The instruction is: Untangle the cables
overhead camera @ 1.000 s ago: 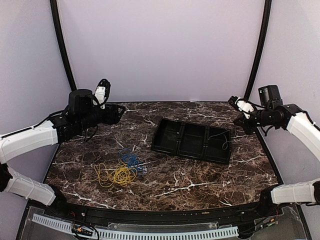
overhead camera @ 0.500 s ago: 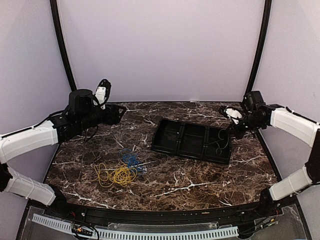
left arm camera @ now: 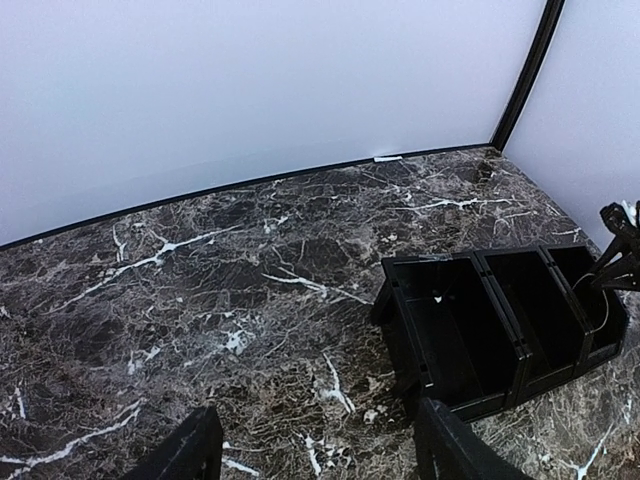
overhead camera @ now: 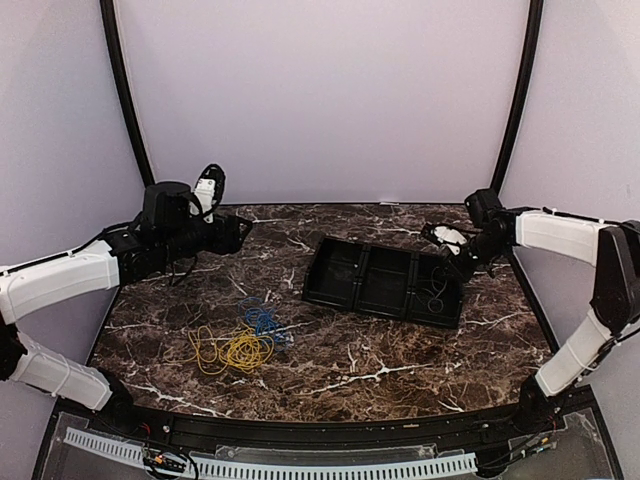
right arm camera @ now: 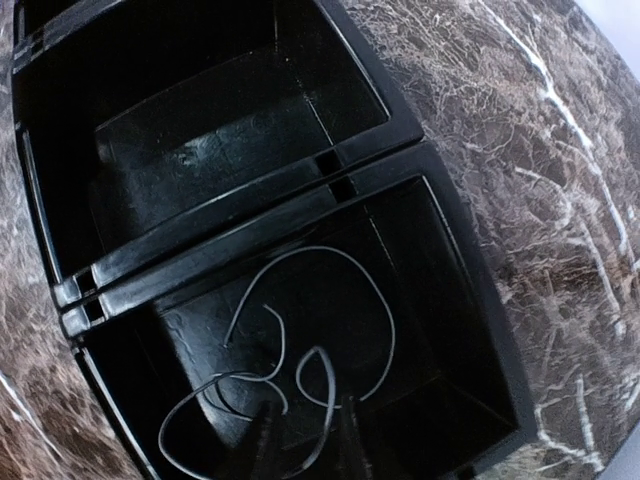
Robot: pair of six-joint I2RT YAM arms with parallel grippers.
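Dark marble table (overhead camera: 400,350), white-veined, with pale walls behind and at the sides.

1. Left gripper (left arm camera: 320,440): jaws spread wide, nothing between them. It sits raised over the far left part of the table, pointing toward the middle (overhead camera: 235,232). Its wrist view takes in bare marble and the black tray (left arm camera: 510,330) off to the right.

2. Right gripper (right arm camera: 305,440): positioned above the right-hand compartment of the black tray (overhead camera: 380,308). Its fingers are dark and blurred against the dark tray floor, but they are slightly parted and opening; it cannot be told whether they touch anything. Seen from above, it hangs just over the tray's far right end (overhead camera: 445,243).

3. Dark grey cable (right arm camera: 283,370): loose loops lying inside that right-hand compartment (overhead camera: 437,295). The neighbouring compartment across the divider (right arm camera: 250,215) holds no cable.

4. Yellow cable (overhead camera: 240,350): small loose coil on the marble, front left, well apart from the tray.

5. Blue cable (overhead camera: 262,320): small coil just behind the yellow one. The two overlap at their edges.
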